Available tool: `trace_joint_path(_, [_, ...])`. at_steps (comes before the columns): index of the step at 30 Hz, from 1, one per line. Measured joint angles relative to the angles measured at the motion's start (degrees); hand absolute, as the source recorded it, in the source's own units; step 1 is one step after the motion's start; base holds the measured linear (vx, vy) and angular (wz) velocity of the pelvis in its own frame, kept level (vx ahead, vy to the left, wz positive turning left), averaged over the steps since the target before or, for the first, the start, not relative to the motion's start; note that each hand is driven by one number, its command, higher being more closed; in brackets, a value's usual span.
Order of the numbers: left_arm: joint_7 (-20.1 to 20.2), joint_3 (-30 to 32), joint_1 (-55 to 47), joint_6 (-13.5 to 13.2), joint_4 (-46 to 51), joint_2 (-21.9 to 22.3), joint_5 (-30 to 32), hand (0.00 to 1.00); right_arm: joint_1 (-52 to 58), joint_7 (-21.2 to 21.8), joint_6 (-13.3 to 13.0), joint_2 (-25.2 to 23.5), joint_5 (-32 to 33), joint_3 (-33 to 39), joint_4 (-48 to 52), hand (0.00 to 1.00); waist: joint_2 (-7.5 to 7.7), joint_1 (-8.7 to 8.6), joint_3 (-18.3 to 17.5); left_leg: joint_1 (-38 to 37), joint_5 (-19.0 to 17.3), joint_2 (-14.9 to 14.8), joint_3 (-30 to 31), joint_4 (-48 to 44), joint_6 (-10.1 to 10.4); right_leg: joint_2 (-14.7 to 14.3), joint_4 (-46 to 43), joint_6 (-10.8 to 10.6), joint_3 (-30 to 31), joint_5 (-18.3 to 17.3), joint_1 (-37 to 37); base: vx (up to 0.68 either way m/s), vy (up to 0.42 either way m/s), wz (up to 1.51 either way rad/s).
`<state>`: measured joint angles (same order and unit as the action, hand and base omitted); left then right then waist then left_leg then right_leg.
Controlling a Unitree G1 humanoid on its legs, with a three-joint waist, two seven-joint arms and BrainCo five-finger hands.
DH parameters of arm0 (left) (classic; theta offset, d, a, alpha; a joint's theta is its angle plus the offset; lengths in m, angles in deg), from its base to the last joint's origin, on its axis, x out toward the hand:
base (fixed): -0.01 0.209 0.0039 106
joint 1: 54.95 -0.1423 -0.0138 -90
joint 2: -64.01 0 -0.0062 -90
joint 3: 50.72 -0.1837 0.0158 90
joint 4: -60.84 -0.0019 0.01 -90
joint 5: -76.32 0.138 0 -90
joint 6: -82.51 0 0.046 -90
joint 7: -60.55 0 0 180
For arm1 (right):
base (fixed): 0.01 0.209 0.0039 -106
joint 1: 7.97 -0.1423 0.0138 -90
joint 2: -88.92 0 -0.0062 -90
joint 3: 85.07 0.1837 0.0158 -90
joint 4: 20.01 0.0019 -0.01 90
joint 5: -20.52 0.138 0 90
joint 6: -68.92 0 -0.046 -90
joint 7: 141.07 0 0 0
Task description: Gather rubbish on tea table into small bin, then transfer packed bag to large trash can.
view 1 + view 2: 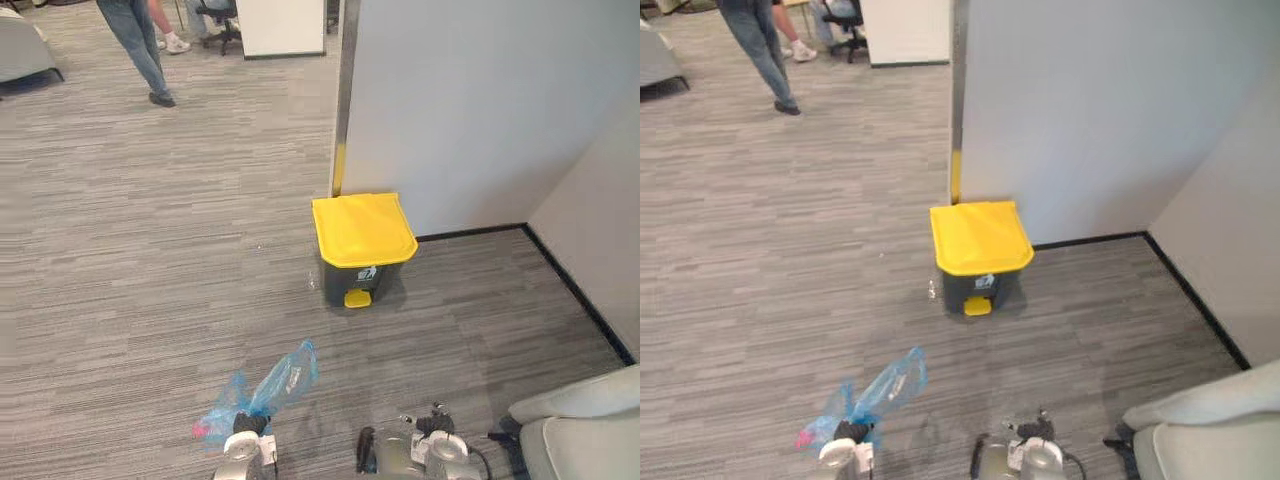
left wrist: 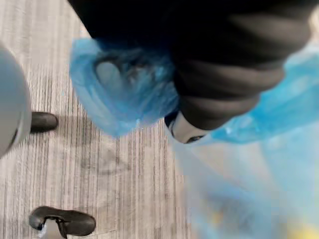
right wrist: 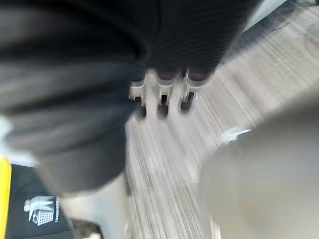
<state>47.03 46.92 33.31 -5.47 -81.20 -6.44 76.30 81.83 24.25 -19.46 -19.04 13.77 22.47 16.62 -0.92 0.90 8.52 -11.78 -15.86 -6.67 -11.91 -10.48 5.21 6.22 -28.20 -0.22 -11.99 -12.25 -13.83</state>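
A crumpled blue bag (image 1: 275, 385) sticks up from the left hand (image 1: 248, 425), which is clenched round it. Grey carpet (image 1: 150, 250) reaches a yellow-lidded trash can (image 1: 362, 232) by a white wall (image 1: 480, 100).

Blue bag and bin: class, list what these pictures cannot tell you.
Blue bag contents: blurred in left wrist view, crumpled plastic hides them in eye views.
Bin inside: shut yellow lid covers it.
Bin's front label: too small in eye views.
Person: cut off above the legs by the top edge.
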Motion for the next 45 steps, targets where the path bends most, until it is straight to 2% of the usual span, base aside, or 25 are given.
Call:
trace_joint_path(2, [0.1,0.3,-0.1,0.1,0.0,0.0,0.0,1.0,0.2,0.0,0.0,-0.1,0.0,0.5,0.0,0.0,-0.07,-0.15,0.0,2.3,0.0,-1.5,1.5,-6.5,0.0,-0.4,0.9,0.5,-1.3,-1.3,2.2,0.3,-0.228,0.36])
trace_joint_path(5, [0.3,0.3,-0.1,0.1,1.2,-0.1,0.0,1.0,1.1,-0.1,0.1,-0.1,0.1,0.0,0.0,0.0,0.36,-0.37,0.3,11.7,4.3,-4.7,4.7,-27.8,3.7,-1.4,4.6,0.8,-3.2,-2.1,7.8,0.25,-0.155,0.26])
trace_joint_path(6, [0.3,0.3,-0.2,0.1,2.1,-0.4,0.0,1.0,1.3,-0.1,0.1,-0.2,0.1,-0.9,-0.1,0.0,0.77,0.35,0.5,15.9,3.3,-6.5,3.8,-35.9,2.9,-1.7,6.8,1.3,-3.2,-2.3,10.8,0.26,-0.038,-0.14])
trace_joint_path(7, [0.3,0.3,-0.1,0.1,2.2,-0.4,0.0,1.0,1.3,-0.1,0.1,-0.3,0.2,-0.9,-0.2,0.0,0.8,0.37,0.5,16.4,2.6,-6.7,3.0,-36.0,2.6,-1.7,7.4,1.3,-3.0,-2.3,11.6,0.31,-0.002,-0.33])
trace_joint_path(11, [0.4,-0.1,-0.1,0.1,2.7,-0.4,0.0,1.0,1.2,-0.1,0.1,-0.5,0.5,-0.7,-0.2,0.0,1.13,0.56,0.7,18.9,0.5,-5.6,-1.8,-21.2,0.7,-1.0,11.7,-0.3,-0.6,-1.4,15.9,0.26,0.132,-0.36])
trace_joint_path(12, [0.4,-0.8,-0.2,0.1,2.6,-0.4,0.1,1.0,1.4,-0.1,0.1,-0.5,0.5,-0.2,-0.2,0.0,0.64,0.54,0.3,18.6,4.8,-4.1,-1.4,-10.8,-0.7,-0.9,12.2,-1.3,0.0,-1.0,16.1,0.26,0.187,-0.38])
trace_joint_path(13, [0.4,-0.8,-0.2,0.0,2.4,-0.7,0.4,1.0,1.3,-0.1,0.2,-0.5,0.5,0.1,-1.6,0.0,1.66,0.9,-0.5,17.5,7.9,-1.9,-1.1,-7.5,-0.2,-0.1,13.6,-3.4,2.2,-1.0,16.0,0.25,0.171,-0.33])
trace_joint_path(15, [0.3,-1.1,0.4,0.1,1.8,-1.1,0.9,1.0,1.7,-0.1,0.2,-1.4,0.5,0.3,-1.6,0.0,3.07,0.9,-1.0,16.2,7.9,0.0,-2.7,-5.6,-0.9,1.7,15.5,-4.4,3.3,-0.3,17.0,0.23,0.175,-0.23])
trace_joint_path(17, [0.3,-2.2,0.3,0.1,1.7,-1.0,1.0,1.0,1.8,0.0,0.2,-1.7,0.4,0.3,-1.4,0.0,3.36,0.97,-1.1,14.7,6.9,1.2,-4.1,-5.2,-2.2,3.2,14.4,-5.2,3.9,0.2,17.1,0.19,0.195,-0.28])
trace_joint_path(20, [0.3,-2.9,0.0,0.2,1.2,-0.7,1.0,1.0,1.3,0.0,0.0,-1.9,0.3,0.2,-1.0,0.0,2.93,1.01,-0.9,10.6,4.6,2.2,-5.2,-1.9,-2.8,5.0,-4.4,-6.1,6.7,1.3,9.1,0.11,0.188,-0.23])
trace_joint_path(21, [0.2,-3.5,-0.3,0.4,1.2,-1.2,0.9,1.0,1.6,0.0,0.0,-1.8,0.2,0.1,0.4,0.0,2.73,0.67,-0.5,8.7,4.1,2.2,-5.3,-2.0,-3.0,5.6,-14.9,-6.5,8.1,4.5,4.4,0.11,0.059,0.06])
trace_joint_path(22, [0.1,-3.6,-0.4,0.5,1.2,-1.5,0.9,1.0,1.8,0.0,0.0,-1.8,0.2,0.1,0.7,0.0,2.86,0.63,-0.5,8.1,3.8,2.2,-5.2,-2.0,-3.0,5.7,-17.4,-6.4,8.2,5.5,3.5,0.24,0.06,0.18])
trace_joint_path(25, [0.0,-2.9,-0.5,0.7,1.2,-2.7,0.9,1.0,1.5,0.0,-0.1,-1.6,0.1,0.1,1.0,0.0,3.04,0.39,-0.3,4.2,1.5,1.8,-4.2,-1.4,-2.7,5.8,-26.6,-5.1,6.5,0.9,-3.1,0.27,-0.068,0.16])
trace_joint_path(26, [0.0,-2.3,-0.4,0.7,0.8,-2.7,0.9,1.0,1.0,0.0,-0.1,-1.2,0.1,0.2,1.0,0.0,2.65,-0.17,0.0,2.7,1.5,1.3,-4.0,-0.5,-2.4,5.4,-24.3,-4.3,4.3,-1.4,-4.2,0.27,-0.119,0.15])
trace_joint_path(28, [0.0,-1.9,-0.4,0.7,0.6,-2.6,0.9,1.0,0.5,0.0,-0.1,-0.7,0.1,0.2,1.0,0.0,1.76,-0.82,0.5,0.3,1.5,-0.3,-3.1,1.0,-2.3,3.2,-16.5,-3.2,1.6,-2.2,-4.4,0.26,-0.164,0.28])
trace_joint_path(29, [0.0,-1.9,-0.4,0.6,0.5,-2.7,0.9,1.0,0.4,0.0,-0.1,-0.7,0.1,0.2,0.9,0.0,1.76,-0.82,0.5,-0.5,1.5,-0.7,-2.8,1.8,-2.1,1.9,-10.0,-2.9,1.4,-1.0,-4.2,0.42,-0.282,0.49])
trace_joint_path(30, [0.1,-1.7,-0.3,0.2,-0.3,-3.0,0.9,1.0,0.8,0.2,0.0,-1.5,0.1,0.2,0.2,0.0,3.46,-0.83,0.2,-1.3,1.1,0.3,-1.1,2.4,-0.7,1.1,1.0,0.1,2.6,5.4,-2.5,0.43,-0.272,0.25])
trace_joint_path(31, [0.1,-1.3,0.5,0.3,-1.6,-1.9,0.9,1.0,0.3,0.1,-0.1,-0.1,0.0,0.6,0.0,0.0,1.1,-0.36,0.8,-2.2,1.0,-1.4,-0.1,2.9,-0.4,-0.5,0.9,0.7,1.9,5.5,-1.8,0.36,-0.223,0.1])
trace_joint_path(33, [0.1,-0.3,0.7,0.1,-1.8,-0.3,0.9,1.0,-0.3,-0.1,0.1,1.0,0.0,0.9,-0.1,0.0,-0.93,-0.12,0.5,-2.1,2.3,-2.8,1.1,3.3,0.3,-2.1,1.2,1.4,1.6,3.6,-1.8,0.3,-0.217,-0.12])
trace_joint_path(36, [0.4,-0.3,1.4,0.1,-2.3,-0.4,1.0,1.0,0.4,-0.1,0.1,1.0,0.0,2.3,-1.2,0.0,-1.12,-0.94,0.5,-1.9,4.4,-5.2,3.1,-0.7,1.7,-3.2,2.7,2.4,-1.4,1.1,2.6,0.26,-0.216,0.34])
trace_joint_path(39, [1.2,-0.5,2.1,0.1,-1.8,-0.4,1.0,1.0,1.6,-0.1,0.2,0.6,0.1,2.0,-1.6,0.0,-0.04,-0.7,0.7,4.4,5.6,-8.0,4.8,-16.0,4.3,-4.0,8.2,2.8,-3.8,1.2,9.1,0.17,-0.129,0.44])
trace_joint_path(40, [1.5,-0.8,1.2,0.1,-1.6,-0.4,1.0,1.0,1.8,-0.1,0.2,0.7,0.1,1.5,-1.7,0.0,0.13,-0.28,0.4,7.7,4.1,-8.9,3.9,-22.2,4.1,-4.3,10.6,3.1,-4.0,1.7,11.0,0.12,-0.027,0.01])
trace_joint_path(42, [1.5,-0.9,1.0,0.1,-0.5,-0.4,1.0,1.0,1.8,-0.1,0.2,0.6,0.2,1.5,-1.6,0.0,0.21,-0.3,0.1,10.2,1.5,-8.6,1.2,-21.1,2.8,-4.1,12.6,2.7,-3.7,2.5,12.3,0.15,0.057,-0.07])
trace_joint_path(44, [1.5,-0.9,1.1,0.1,-0.3,-0.4,1.0,1.0,1.8,-0.2,0.4,0.5,0.5,1.6,-1.6,0.0,0.32,-0.3,0.1,11.1,0.9,-6.9,-0.2,-14.1,1.9,-3.4,13.8,1.7,-3.2,3.3,13.3,0.12,0.126,-0.11])
trace_joint_path(45, [1.4,-1.1,1.0,0.2,-0.4,-0.2,1.0,1.0,1.9,-0.2,0.5,0.6,0.6,1.9,-1.6,0.0,-0.13,-0.45,-0.1,10.8,3.9,-5.5,0.2,-6.5,1.0,-3.5,14.0,0.7,-2.6,3.7,13.6,0.09,0.154,-0.24])
